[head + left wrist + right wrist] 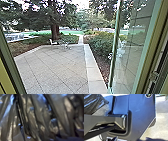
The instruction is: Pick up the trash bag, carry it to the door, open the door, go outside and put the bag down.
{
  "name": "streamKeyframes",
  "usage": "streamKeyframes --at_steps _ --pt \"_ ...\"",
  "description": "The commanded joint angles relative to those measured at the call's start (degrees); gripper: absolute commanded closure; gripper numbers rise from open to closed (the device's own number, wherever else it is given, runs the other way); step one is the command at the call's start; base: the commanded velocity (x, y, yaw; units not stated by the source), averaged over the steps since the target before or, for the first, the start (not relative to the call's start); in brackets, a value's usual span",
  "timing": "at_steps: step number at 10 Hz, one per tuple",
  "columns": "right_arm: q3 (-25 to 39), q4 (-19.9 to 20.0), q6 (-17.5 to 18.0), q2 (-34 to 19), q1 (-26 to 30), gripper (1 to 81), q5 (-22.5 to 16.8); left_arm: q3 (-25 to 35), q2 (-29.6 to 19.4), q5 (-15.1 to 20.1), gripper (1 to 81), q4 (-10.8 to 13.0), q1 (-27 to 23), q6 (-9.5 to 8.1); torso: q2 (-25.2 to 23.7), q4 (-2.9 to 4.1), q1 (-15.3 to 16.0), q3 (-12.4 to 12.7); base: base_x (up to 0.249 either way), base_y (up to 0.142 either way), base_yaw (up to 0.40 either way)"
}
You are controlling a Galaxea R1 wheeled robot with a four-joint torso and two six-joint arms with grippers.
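Observation:
Dark, crinkled plastic of the trash bag [41, 117] lies right up against the camera in the left wrist view. More of the black bag [94, 102] shows in the right wrist view, beside the robot's own plate and jointed bar. In the head view the glass door [130, 50] stands open, swung outward on the right, with its green frame edge upright. How either gripper's fingers stand cannot be made out.
Beyond the doorway lies a paved yard [55, 67] with a pale border strip [93, 72] and bushes [102, 46] on its right. A white chair [53, 42] stands near a tree trunk [54, 32]. The door frame [12, 67] rises at the left.

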Motion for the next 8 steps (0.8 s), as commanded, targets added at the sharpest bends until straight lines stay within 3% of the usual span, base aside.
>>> streamKeyframes --at_steps 1,8 --pt "0.2 -0.28 -0.05 0.17 2.28 1.0 -3.55 0.43 0.09 4.27 81.1 -0.21 -2.41 0.26 0.0 0.0 0.0 0.0 0.105 0.0 0.0" --pt "0.2 -0.64 -0.05 0.26 2.36 1.0 -3.55 0.43 0.09 4.27 81.1 -0.38 -2.49 0.26 -0.11 0.0 -0.22 0.04 0.105 0.0 0.0"
